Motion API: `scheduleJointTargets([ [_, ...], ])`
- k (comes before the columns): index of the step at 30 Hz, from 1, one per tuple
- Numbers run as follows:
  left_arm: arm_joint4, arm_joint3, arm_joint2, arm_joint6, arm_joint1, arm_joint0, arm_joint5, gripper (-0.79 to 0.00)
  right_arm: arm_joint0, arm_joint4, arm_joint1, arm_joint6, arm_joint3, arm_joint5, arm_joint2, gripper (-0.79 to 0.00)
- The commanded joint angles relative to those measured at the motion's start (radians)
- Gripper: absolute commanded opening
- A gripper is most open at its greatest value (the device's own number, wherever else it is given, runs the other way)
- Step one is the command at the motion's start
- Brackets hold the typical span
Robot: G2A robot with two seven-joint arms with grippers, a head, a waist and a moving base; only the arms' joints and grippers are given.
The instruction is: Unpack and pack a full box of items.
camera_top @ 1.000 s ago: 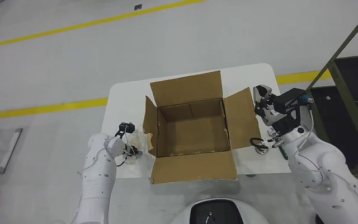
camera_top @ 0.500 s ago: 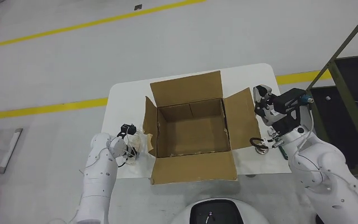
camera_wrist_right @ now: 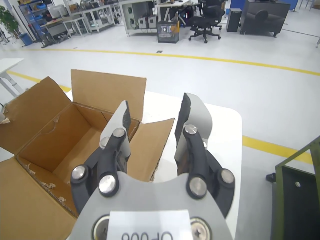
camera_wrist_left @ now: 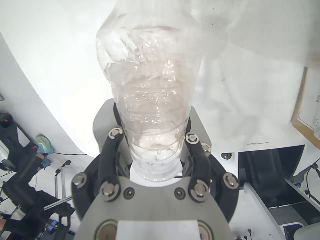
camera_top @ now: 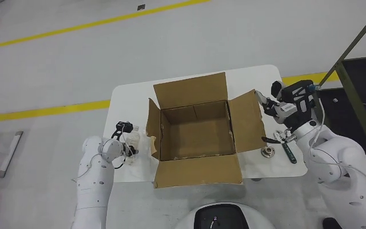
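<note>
One open box (camera_top: 197, 137) sits mid-worktop (camera_top: 131, 94). One clear bottle (camera_wrist_left: 150, 76) is at the box's 9 o'clock, its base pinched in the left hand (camera_wrist_left: 152, 118). The right hand (camera_wrist_right: 155, 103) is spread wide at 3 o'clock. Two small things lie at 4 o'clock: a round piece (camera_top: 266, 151) and a dark tool (camera_top: 289, 153).

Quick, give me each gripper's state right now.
Left gripper: shut on the plastic bottle.
Right gripper: open, holding nothing.
</note>
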Motion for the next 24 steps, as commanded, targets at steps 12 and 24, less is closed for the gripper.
scheduleJointTargets([
  [12,-0.092,-0.407,-0.112,-0.072,0.032,0.157,0.013,-0.785,0.012,0.099,0.005,0.155,0.144,-0.043,-0.009,0.0],
  [24,-0.099,-0.428,-0.117,-0.082,0.035,0.168,0.014,-0.785,0.039,0.169,-0.007,0.106,0.251,-0.059,-0.109,-0.785],
])
